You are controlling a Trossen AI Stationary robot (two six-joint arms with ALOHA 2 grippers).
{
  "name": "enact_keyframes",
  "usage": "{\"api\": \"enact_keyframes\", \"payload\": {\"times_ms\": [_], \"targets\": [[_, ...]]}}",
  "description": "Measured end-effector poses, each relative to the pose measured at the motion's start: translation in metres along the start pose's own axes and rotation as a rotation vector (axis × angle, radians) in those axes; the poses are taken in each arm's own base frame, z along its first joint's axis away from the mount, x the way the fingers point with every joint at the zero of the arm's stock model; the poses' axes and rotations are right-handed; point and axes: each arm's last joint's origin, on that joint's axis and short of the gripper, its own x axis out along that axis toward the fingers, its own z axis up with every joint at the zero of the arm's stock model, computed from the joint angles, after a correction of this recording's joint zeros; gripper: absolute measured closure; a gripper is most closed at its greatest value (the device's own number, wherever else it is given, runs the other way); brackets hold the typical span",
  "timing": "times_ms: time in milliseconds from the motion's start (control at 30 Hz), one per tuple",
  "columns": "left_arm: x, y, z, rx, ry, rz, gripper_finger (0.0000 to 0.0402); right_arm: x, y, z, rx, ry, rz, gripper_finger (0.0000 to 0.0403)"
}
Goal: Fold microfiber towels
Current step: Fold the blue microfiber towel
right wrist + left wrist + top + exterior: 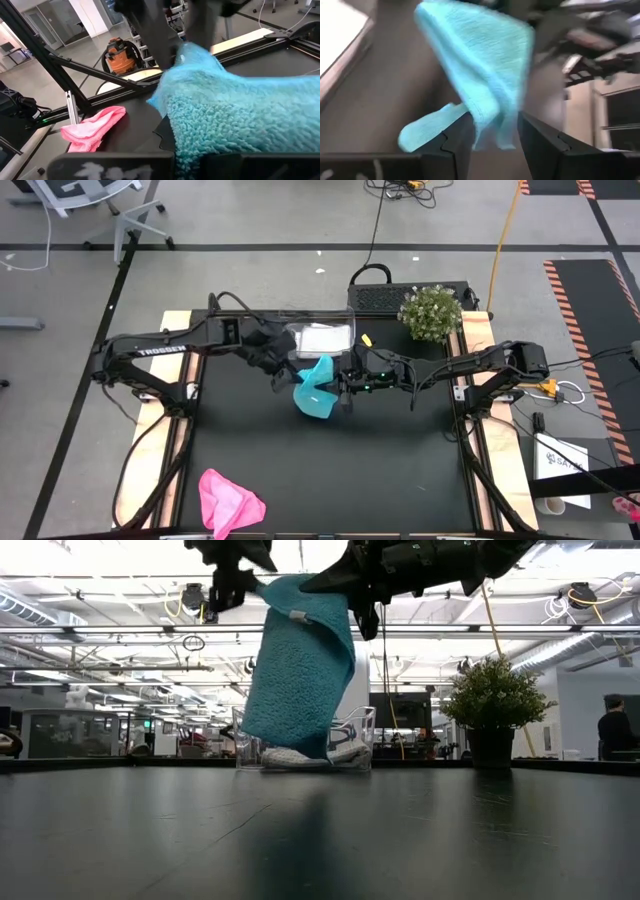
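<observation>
Fingers of my right gripper [343, 392] are pinched tight on one edge of the teal towel [315, 388], arm stretched across the table, holding it up in the air. My left gripper [279, 370] reaches in from the other side, its fingers [457, 142] parted with the towel's corner hanging between them; whether they touch it I cannot tell. Behind the towel sits the clear tub [322, 337] with a pale cloth inside, partly hidden. The pink towel [228, 502] lies crumpled at the table's near edge.
</observation>
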Motion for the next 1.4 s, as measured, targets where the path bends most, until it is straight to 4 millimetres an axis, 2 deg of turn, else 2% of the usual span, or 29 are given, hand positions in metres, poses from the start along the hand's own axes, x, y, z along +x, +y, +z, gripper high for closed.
{"api": "enact_keyframes", "payload": {"times_ms": [267, 600, 933, 1067, 1400], "targets": [[-0.014, -0.006, 0.0, 0.003, -0.042, -0.012, 0.0243, 0.0, 0.0, 0.0, 0.0, 0.003, -0.001, 0.0403], [0.005, 0.005, -0.001, 0.004, 0.015, 0.062, 0.0243, 0.0, 0.0, 0.0, 0.0, 0.001, 0.004, 0.0403], [-0.001, 0.025, 0.004, -0.036, 0.019, 0.112, 0.0243, 0.0, 0.0, 0.0, 0.0, 0.001, 0.004, 0.0403], [-0.001, 0.024, 0.004, -0.038, 0.034, 0.043, 0.0243, 0.0, 0.0, 0.0, 0.0, 0.001, 0.004, 0.0403], [0.004, 0.024, 0.0, -0.026, 0.043, 0.036, 0.0243, 0.0, 0.0, 0.0, 0.0, 0.0, 0.001, 0.0403]]}}
